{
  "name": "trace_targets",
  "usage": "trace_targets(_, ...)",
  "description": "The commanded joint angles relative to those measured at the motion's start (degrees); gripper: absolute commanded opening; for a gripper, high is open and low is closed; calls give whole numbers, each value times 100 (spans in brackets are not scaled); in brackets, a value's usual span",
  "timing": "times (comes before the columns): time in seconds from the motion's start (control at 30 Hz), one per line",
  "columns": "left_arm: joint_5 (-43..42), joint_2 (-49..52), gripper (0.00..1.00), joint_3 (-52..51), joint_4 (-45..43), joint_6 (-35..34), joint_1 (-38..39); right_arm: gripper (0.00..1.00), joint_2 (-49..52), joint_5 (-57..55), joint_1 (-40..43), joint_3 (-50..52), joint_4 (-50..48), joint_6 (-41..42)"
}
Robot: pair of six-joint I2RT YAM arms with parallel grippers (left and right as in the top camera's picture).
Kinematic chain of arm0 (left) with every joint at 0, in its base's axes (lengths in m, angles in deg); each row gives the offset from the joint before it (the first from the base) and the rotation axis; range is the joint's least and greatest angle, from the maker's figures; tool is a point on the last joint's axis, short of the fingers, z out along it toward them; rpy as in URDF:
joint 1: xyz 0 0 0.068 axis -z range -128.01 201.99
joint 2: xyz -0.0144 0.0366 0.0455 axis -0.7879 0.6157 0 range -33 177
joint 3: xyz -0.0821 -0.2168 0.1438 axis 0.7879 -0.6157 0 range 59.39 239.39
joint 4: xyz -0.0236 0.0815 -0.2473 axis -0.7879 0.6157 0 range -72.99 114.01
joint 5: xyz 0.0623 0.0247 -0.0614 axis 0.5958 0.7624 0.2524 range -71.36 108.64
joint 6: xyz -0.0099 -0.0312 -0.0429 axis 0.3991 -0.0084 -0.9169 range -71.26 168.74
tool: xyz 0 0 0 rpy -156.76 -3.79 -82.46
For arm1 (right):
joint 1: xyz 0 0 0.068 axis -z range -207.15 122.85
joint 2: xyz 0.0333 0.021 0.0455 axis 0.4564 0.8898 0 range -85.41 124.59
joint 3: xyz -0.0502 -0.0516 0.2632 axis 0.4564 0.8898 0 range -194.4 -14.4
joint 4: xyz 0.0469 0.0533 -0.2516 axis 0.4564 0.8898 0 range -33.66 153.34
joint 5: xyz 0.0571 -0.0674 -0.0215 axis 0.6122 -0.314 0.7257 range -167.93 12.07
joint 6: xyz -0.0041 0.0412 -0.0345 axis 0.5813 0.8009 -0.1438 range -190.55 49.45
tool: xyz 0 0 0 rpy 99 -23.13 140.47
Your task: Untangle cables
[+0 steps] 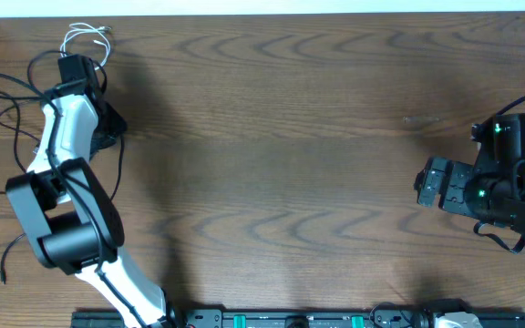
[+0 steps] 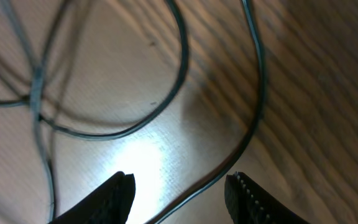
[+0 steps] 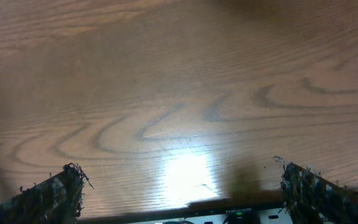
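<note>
Thin black cables (image 1: pixel 12 114) lie in loose loops at the table's far left, and a short white cable (image 1: pixel 87 35) sits by the back edge. My left gripper (image 1: pixel 78 62) hovers over them in that corner. In the left wrist view one black cable (image 2: pixel 253 124) runs down the wood and passes between the fingers of my left gripper (image 2: pixel 182 186), which stand apart without pinching it. Another black loop (image 2: pixel 179 62) crosses further cables at the upper left. My right gripper (image 1: pixel 422 182) waits at the right edge; in its wrist view the right gripper (image 3: pixel 182 186) is wide open over bare wood.
The wooden table (image 1: pixel 272 137) ends close behind the white cable and at the left corner. A black rail with connectors (image 1: pixel 290 319) runs along the front edge. The left arm's own thicker cords hang beside its links.
</note>
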State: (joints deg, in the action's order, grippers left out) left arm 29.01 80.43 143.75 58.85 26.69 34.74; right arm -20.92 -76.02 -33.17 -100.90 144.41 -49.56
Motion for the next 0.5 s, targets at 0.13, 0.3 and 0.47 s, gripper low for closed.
trace_targets(0.13,-695,487,51,24,-280,404,-26,99,2,-26,35,-26,7,37)
trace_targets(0.3,-752,706,47,24,-295,407,-164,99,2,-26,35,-26,7,37)
trace_targets(0.47,-1161,1008,21,24,-278,422,-461,99,2,-26,35,-26,7,37)
